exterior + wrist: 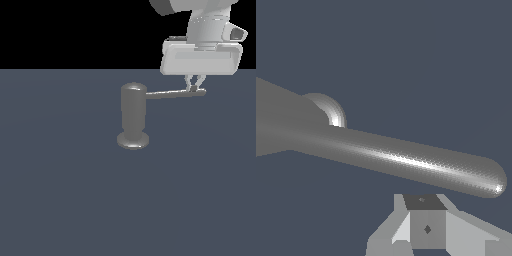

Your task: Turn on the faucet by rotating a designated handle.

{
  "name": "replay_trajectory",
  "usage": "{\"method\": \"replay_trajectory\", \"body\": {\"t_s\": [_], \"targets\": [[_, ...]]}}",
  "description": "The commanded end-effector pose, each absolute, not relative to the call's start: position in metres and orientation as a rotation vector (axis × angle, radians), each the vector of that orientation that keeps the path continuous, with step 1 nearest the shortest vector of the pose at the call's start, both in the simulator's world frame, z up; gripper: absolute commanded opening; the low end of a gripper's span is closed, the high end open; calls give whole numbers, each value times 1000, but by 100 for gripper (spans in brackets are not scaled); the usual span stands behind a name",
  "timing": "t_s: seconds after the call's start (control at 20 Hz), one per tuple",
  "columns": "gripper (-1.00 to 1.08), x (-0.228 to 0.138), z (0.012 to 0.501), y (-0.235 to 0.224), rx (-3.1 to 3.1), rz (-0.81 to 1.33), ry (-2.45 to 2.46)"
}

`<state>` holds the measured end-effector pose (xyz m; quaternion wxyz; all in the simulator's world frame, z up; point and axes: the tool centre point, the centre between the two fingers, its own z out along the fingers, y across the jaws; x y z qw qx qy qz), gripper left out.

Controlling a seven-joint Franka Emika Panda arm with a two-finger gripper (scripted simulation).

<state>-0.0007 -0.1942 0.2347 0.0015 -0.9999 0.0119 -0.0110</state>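
The faucet point(133, 112) is a dull grey upright cylinder on a round disc base, standing mid-floor in the exterior view. Its handle point(172, 93), a thin grey rod, sticks out towards the exterior view's right. My white gripper point(194, 89) comes down from above at the rod's outer end, its fingertips drawn together and meeting the rod just short of the tip. The wrist view shows the handle point(406, 160) running close across the picture from the faucet body point(276, 125), with my gripper point(426, 225) shut just beside it and nothing held between the fingers.
A flat dark blue-grey floor point(60, 200) spreads around the faucet on all sides. No other objects show in either view.
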Motion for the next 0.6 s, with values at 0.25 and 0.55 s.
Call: {"method": "replay_trajectory", "body": {"t_s": [0.25, 0.55], "targets": [[-100, 6, 222, -229, -3140, -1, 93], [-100, 28, 234, -204, -3136, -33, 37]]}}
